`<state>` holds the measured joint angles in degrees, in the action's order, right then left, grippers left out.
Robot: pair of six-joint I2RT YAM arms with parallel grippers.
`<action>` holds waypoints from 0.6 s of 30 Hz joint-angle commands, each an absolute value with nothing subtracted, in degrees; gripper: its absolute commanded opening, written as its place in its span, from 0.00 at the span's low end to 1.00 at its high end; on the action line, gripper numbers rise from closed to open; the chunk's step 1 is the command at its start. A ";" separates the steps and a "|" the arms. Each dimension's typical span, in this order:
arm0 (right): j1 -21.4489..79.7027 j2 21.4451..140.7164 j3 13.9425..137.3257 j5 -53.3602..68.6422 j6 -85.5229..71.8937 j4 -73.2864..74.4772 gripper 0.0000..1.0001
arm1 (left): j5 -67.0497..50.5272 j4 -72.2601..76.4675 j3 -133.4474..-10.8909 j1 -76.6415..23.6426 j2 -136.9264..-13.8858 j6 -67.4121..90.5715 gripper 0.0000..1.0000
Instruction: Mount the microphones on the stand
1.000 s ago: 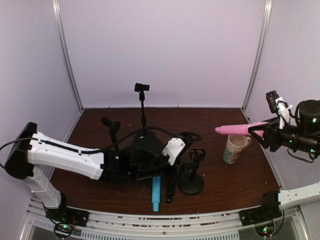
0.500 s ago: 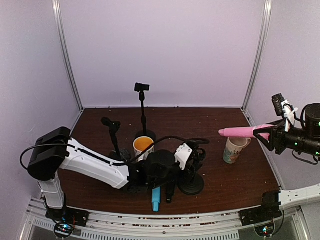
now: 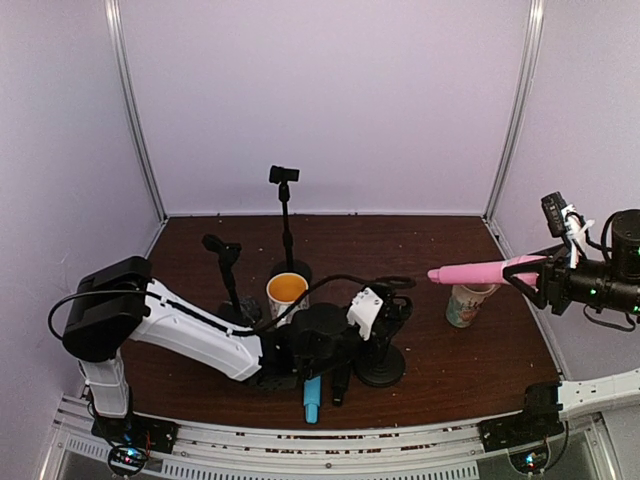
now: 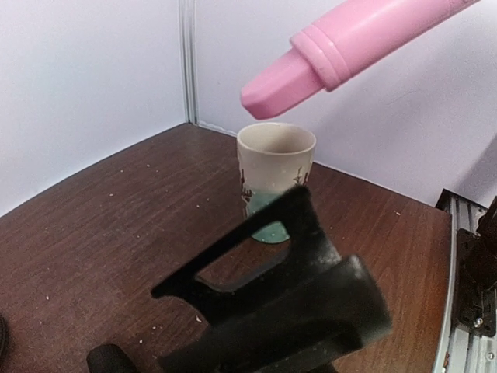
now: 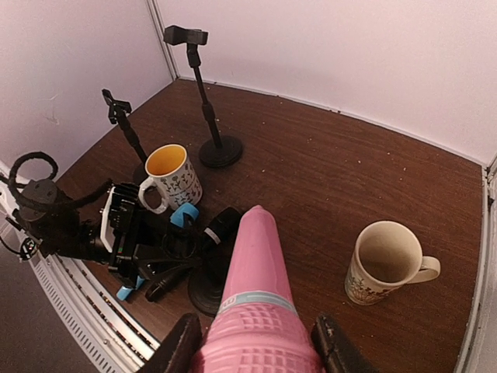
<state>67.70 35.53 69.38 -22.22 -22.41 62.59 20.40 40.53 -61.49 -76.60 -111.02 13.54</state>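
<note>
Grips pink microphone (image 3: pixel 480 271) in right gripper (image 3: pixel 535 275), fingers (image 5: pixel 182 346) pressed shut against both sides of its textured end. Holds it roughly level in the air, free end pointing left, higher than the cream mug (image 3: pixel 468 303) on the table's (image 3: pixel 440 385) right side and apart from it. Reaches low across the middle with the left arm, left gripper (image 3: pixel 392 305) close to the clip of the short stand (image 3: pixel 382 368) with round base. Cannot tell how far the left pincer is spread or whether it has hold of anything: only a dark, blurred shape up close in left wrist view. Finds blue microphone (image 3: pixel 312 398) lying flat near the front edge, partly under the left arm, black microphone (image 3: pixel 340 385) just beside it on the right, also lying down. Finds tall stand (image 3: pixel 286 215) upright at the back, medium stand (image 3: pixel 228 270) left of it, yellow-lined mug (image 3: pixel 286 292) near both.
</note>
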 commanded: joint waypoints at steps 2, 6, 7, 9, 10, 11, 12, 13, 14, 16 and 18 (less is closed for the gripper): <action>67.59 35.04 72.26 -16.62 -25.08 61.95 0.00 | 12.20 48.06 -62.66 -71.96 -111.43 5.79 0.09; 67.63 34.50 71.71 -17.14 -23.64 61.27 0.00 | 0.29 50.67 -64.97 -66.27 -113.86 5.42 0.02; 67.64 34.44 71.45 -16.62 -23.29 60.53 0.00 | -2.97 51.15 -65.89 -65.25 -114.77 5.49 0.01; 67.61 34.25 70.40 -14.93 -22.74 58.34 0.00 | -6.25 51.55 -67.28 -64.17 -116.52 4.73 0.00; 67.62 34.12 69.61 -14.02 -22.42 57.23 0.00 | -7.03 51.96 -67.68 -63.95 -117.27 4.38 0.00; 67.66 34.24 68.92 -13.74 -22.11 56.43 0.00 | -7.56 52.34 -67.90 -63.91 -117.91 4.25 0.00; 67.60 34.75 68.57 -13.71 -21.57 55.99 0.00 | -7.97 52.87 -68.05 -63.83 -118.55 4.52 0.00; 67.65 35.30 68.39 -13.71 -21.01 55.77 0.00 | -8.20 53.43 -68.17 -63.81 -118.95 5.06 0.00; 67.72 35.71 68.50 -13.86 -20.41 55.51 0.00 | -8.73 53.95 -68.39 -63.81 -119.40 5.63 0.00; 67.73 36.32 68.51 -14.45 -19.32 54.32 0.00 | -9.49 53.66 -69.15 -63.81 -119.80 6.41 0.00; 67.68 36.92 68.55 -15.78 -18.37 53.30 0.00 | -9.75 54.04 -69.49 -63.81 -120.01 7.31 0.00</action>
<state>67.72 35.94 68.93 -14.76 -21.06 58.11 -5.43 48.60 -67.35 -63.07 -118.93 7.03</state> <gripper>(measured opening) 0.440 0.221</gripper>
